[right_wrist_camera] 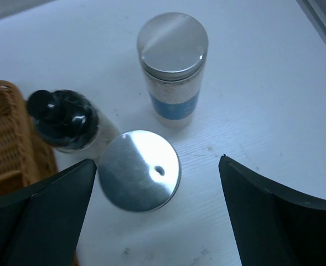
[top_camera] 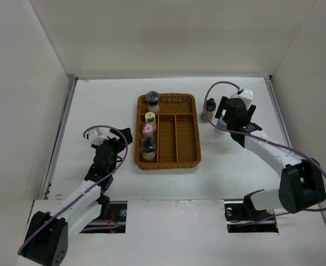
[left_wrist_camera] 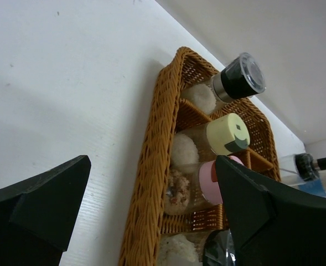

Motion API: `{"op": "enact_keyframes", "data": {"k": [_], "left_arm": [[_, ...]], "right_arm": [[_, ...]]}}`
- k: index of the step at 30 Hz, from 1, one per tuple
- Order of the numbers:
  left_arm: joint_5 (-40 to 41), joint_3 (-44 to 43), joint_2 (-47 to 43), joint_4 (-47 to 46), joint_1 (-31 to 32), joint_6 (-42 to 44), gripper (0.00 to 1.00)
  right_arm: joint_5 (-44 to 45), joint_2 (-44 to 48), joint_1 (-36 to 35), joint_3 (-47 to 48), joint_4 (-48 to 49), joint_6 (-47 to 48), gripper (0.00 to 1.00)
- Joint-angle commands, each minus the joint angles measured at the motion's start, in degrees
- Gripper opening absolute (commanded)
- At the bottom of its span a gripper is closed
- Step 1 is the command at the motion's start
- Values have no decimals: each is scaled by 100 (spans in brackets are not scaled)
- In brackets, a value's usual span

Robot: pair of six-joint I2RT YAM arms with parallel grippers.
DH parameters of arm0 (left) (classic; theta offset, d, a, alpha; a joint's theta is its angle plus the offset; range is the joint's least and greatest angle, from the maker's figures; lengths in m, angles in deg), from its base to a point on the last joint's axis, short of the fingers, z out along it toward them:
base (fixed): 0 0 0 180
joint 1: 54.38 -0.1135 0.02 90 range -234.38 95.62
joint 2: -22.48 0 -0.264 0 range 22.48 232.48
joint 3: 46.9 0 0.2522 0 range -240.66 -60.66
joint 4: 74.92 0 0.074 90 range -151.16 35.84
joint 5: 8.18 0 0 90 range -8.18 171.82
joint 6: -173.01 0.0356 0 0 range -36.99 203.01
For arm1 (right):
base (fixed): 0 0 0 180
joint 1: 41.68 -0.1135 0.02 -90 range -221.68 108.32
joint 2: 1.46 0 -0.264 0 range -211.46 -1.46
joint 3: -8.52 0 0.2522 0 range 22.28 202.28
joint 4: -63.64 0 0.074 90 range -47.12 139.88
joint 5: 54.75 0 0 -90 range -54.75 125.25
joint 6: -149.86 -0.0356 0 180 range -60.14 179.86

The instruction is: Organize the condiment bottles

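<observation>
**Right claw** [right_wrist_camera: 156,162]: released, jaws spread wide, grasping nothing. It hovers directly over the holed-lid jar [right_wrist_camera: 139,169].

**Step in hand (judged):** pick-up of this jar.

**Recommendations:**
- Descend plumb and centred on the jar.
- Mind the small black-capped bottle [right_wrist_camera: 68,119], which stands just beside the jar at 10 o'clock, close to the left finger's path. A skewed approach would likely tip it.
- Grip the glass body below the lid, not the smooth metal rim.
- The blue-banded jar [right_wrist_camera: 172,61], at 12 o'clock and apart, should be no obstacle.

**Condition of items:** all three stand upright on the counter [right_wrist_camera: 262,83], at 3 o'clock of the wicker tray [top_camera: 185,138].
- Holed-lid jar: flat silver lid with one small hole off centre. Its contents are hidden from above.
- Small bottle: glossy black cap, pale contents.
- Blue-banded jar: clear wall, pale grains, blue band, plain silver lid.

**Left claw** [left_wrist_camera: 151,160]: released and empty, at the tray's 9 o'clock.

**Tray, left column, near to far:**
- near black-capped jar [top_camera: 148,145]
- pink-capped jar [top_camera: 146,131]
- yellow-capped jar [top_camera: 150,117]
- far black-capped jar [top_camera: 151,98]
</observation>
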Motion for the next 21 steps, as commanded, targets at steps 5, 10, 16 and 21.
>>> {"op": "enact_keyframes", "data": {"k": [5,10,16,21], "left_arm": [[-189,38,115,-504,-26,-227,100],[-224,29,212,-557,-34,-253,100],[-224,73,107,-557,-87,-253,100],[-277,73,334,-618,-149,-358,100]], "right_arm": [[-485,-487,202,425,22,-45,100],[-548,-654,175,487,242,-45,80],[337,-50,-307,110,102,-106,50],[848,784,-1340,370,-740,-229,45]]}}
